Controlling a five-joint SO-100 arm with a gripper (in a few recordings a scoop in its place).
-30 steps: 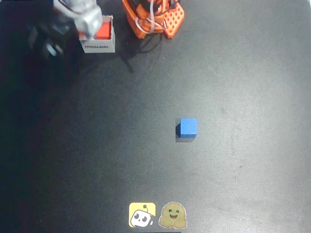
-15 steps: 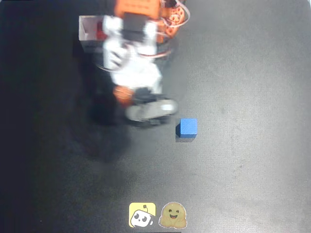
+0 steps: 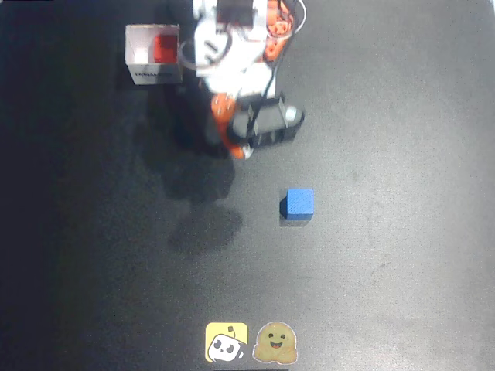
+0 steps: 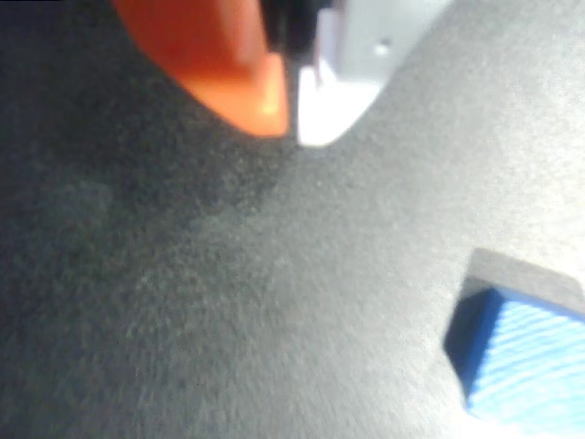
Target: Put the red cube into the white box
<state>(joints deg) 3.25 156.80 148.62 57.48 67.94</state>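
Note:
The red cube lies inside the white box at the top left of the overhead view. My arm reaches down from the top centre, and my gripper hangs over the mat to the right of the box and up-left of a blue cube. In the wrist view the gripper is shut, its orange finger and white finger pressed together with nothing between them. The blue cube shows at the lower right there.
The arm's orange base sits at the top edge beside the box. Two stickers lie at the mat's bottom edge. Black mat spreads out on all sides of the blue cube.
My gripper left the white box, swung out right and down toward the blue cube, then drew back up toward the base. The red cube stays in the box.

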